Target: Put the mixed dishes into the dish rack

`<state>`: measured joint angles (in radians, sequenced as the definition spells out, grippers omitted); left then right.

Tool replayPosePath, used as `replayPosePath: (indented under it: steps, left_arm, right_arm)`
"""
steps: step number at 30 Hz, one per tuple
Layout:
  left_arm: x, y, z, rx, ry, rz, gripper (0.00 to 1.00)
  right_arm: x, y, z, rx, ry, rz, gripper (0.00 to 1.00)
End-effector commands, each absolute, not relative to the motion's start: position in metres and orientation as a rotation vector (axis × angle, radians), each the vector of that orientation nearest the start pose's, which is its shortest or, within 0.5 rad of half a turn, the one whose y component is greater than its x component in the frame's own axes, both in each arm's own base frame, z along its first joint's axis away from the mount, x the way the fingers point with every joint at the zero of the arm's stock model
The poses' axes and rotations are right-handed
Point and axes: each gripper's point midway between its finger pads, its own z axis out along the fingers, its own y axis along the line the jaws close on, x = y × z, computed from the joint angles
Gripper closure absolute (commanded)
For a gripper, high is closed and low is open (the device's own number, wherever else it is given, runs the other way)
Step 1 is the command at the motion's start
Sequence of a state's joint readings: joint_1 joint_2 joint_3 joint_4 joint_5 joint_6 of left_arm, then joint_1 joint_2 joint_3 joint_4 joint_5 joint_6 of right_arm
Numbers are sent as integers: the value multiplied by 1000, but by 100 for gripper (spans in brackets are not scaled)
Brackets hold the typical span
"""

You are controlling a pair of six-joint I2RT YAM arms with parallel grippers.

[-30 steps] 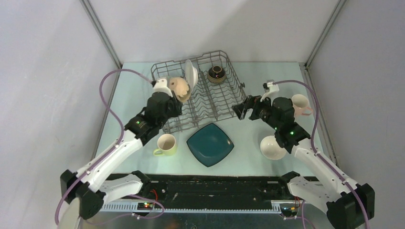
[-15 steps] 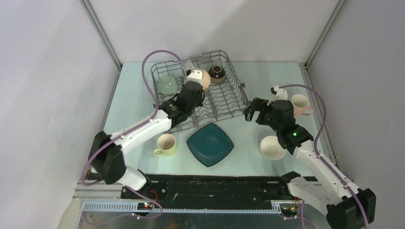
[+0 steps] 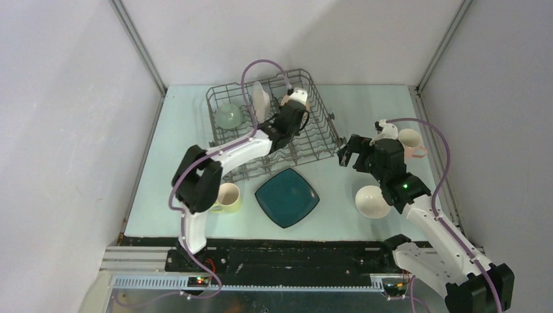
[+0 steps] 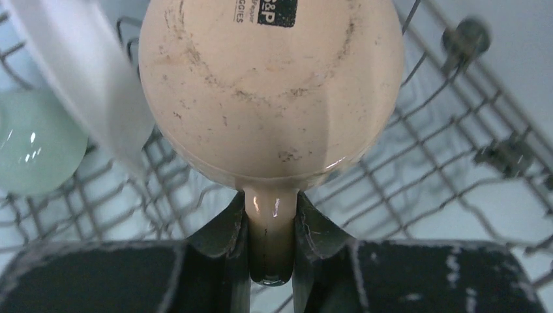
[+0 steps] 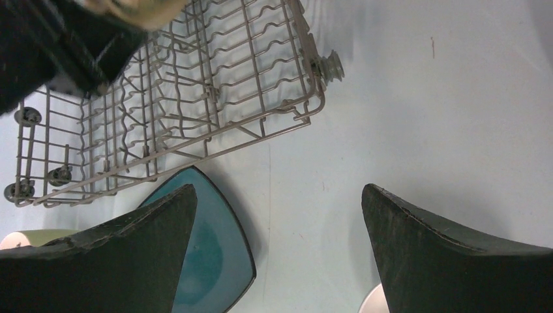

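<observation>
Tan mug [image 4: 270,98] pinched by handle in left gripper [image 4: 272,228], mouth toward rack [image 4: 430,156], beside white plate [image 4: 78,85]: likely so it lands upside down. Right gripper [image 5: 277,195] wide, holding nothing, by rack corner, right of teal plate [image 5: 209,261]

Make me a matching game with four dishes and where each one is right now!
Dishes:
1 tan mug
2 pale green bowl
3 dark teal square plate
4 pink mug

Places:
A on the table, in front of the dish rack
B pinched by its handle in the left gripper
C resting in the dish rack's far left corner
D on the table, far right

Pairs: 1-B, 2-C, 3-A, 4-D
</observation>
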<state>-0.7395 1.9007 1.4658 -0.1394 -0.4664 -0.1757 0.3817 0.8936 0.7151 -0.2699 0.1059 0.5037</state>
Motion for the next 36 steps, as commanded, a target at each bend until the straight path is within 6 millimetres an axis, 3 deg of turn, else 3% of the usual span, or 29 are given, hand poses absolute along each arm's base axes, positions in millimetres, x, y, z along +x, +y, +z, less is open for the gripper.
replayPosePath:
  steps: [1,7,8,14,15,17,19,27,36]
  left_arm:
    - [479,-333,223,183,1873,-148,100]
    - [498,-347,212,153,1864,-152,100]
    - [501,-349,200,159,1879,-137,100]
    - [516,-364,179,134,1898,-170,100]
    - [519,-366,183,117,1910,-192,100]
    - [525,-371,168,117,1961,-189,100]
    - [528,-369,169,105,1981,-181,100]
    - [532,-361,141,94,2083,-165,100]
    - [535,-357,118,92,2187,-259,100]
  right_arm:
    - [296,110,199,211,2001,411,0]
    - [295,108,200,213,1997,400,0]
    - [295,108,200,214,1998,399,0]
    - [295,108,197,214,2009,398,0]
    - [296,108,196,213,2012,397,0]
    - [296,108,194,214,2012,398,0]
    - [296,109,194,214,2011,400,0]
    - [297,108,192,214,2016,393,1]
    - [297,109,194,210,2010,402,0]
